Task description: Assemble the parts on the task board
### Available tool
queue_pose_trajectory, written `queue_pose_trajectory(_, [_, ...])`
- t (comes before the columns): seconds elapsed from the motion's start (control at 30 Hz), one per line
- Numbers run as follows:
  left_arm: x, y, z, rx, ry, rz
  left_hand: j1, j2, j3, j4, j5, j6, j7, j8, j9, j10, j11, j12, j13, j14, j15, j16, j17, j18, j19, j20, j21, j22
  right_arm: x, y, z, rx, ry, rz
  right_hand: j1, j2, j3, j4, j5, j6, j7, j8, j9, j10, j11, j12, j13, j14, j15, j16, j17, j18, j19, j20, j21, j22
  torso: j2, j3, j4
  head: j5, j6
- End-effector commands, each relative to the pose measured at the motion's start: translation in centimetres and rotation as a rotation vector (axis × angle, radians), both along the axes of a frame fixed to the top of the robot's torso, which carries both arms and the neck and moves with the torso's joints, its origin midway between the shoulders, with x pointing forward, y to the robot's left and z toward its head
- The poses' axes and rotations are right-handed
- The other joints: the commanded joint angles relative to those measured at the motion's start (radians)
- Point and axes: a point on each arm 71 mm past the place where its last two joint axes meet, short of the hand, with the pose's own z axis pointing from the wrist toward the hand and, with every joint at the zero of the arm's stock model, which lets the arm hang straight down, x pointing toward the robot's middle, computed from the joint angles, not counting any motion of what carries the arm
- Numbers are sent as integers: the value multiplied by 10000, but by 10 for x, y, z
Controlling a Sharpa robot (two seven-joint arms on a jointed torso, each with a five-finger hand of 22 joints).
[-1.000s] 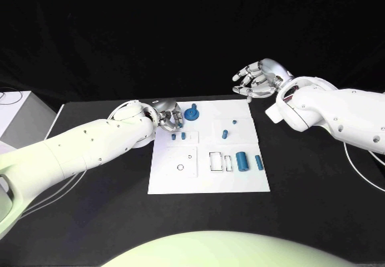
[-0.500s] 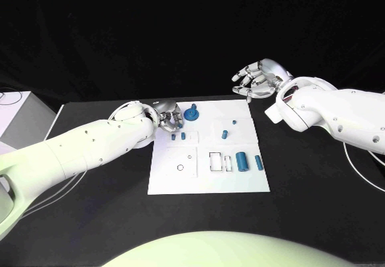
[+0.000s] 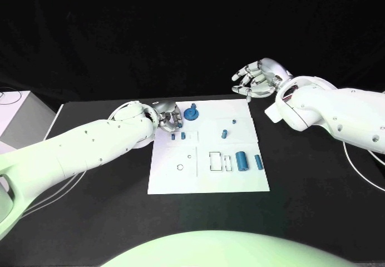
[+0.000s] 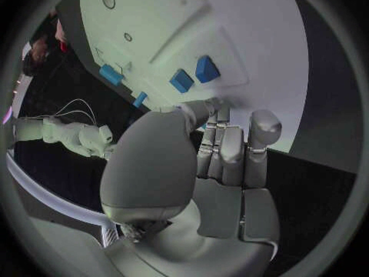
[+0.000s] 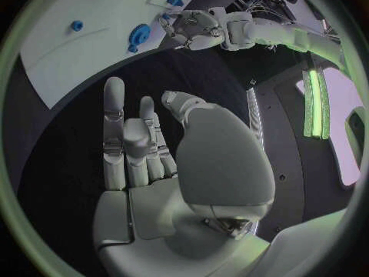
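Head view: silver left hand (image 3: 167, 118) curled empty over flat white task board (image 3: 208, 183); right hand (image 3: 257, 78) loosely spread, empty.

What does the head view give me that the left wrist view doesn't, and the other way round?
Head view alone: the whole task board, its two long blue cylinders lying near the right edge, and the right hand raised beyond the board's far edge, holding nothing. Left wrist view alone: the palm side of the left hand, fingers stretched toward the board's edge. Shared: the left hand, the board, and two small blue blocks beside it.
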Motion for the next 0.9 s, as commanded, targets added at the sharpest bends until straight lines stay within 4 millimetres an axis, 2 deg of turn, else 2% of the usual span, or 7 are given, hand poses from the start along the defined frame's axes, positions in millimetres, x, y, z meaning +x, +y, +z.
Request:
queue_pose_trajectory(0.03, [-2, -2, -2, 48, 140, -166, -82, -42, -3, -88, -47, 29, -7, -55, 10, 62, 23, -59, -5, -104, -6, -42, -31, -108, -104, -12, -49, -32, 0, 1, 0, -58, -44, 131, -76, -8, -28, -56, 45, 55, 26, -17, -17, -8, -45, -23, -12, 57, -3, -55, -10, 112, 41, 4, -36, -10, -3, -5, 10, -1, 8])
queue_pose_trajectory(0.17, [-2, -1, -2, 32, 100, -130, -100, -76, 0, -124, -45, -116, 33, -183, -6, 28, 56, -132, -1, -147, 22, -54, -57, -92, -167, -7, -113, -97, 0, 1, 0, -57, -49, 132, -76, -8, -28, -56, 45, 55, 26, -17, -17, -8, -45, -23, -12, 57, -3, -55, -10, 112, 41, 4, -36, -10, -5, -1, 9, 5, 13])
queue_pose_trajectory(0.4, [-1, 3, -2, 65, 56, 26, -199, -200, 7, -171, -41, -765, 168, -678, -105, -78, 144, -305, 32, -341, 103, -120, -300, -34, -385, 40, -339, -333, 0, 1, 0, -68, -58, 121, -177, 2, -2, -158, 52, 15, 73, -74, -50, -147, 17, -408, -333, 29, 38, -216, -99, 101, 112, 21, -210, -103, 0, -3, 5, 1, 15])
queue_pose_trajectory(0.9, [1, 12, 0, 64, -191, 378, -233, -268, -9, -183, -42, -1133, 174, -934, -154, -199, 172, -401, 58, -560, 135, -215, -601, 29, -596, 46, -570, -569, 0, 0, -2, -299, 115, 208, -222, -13, 73, -353, 1, -40, 175, -146, -94, -325, 147, -1231, -991, 127, 120, -176, 55, 97, 291, 70, -336, -156, -4, -2, 0, -7, 44])
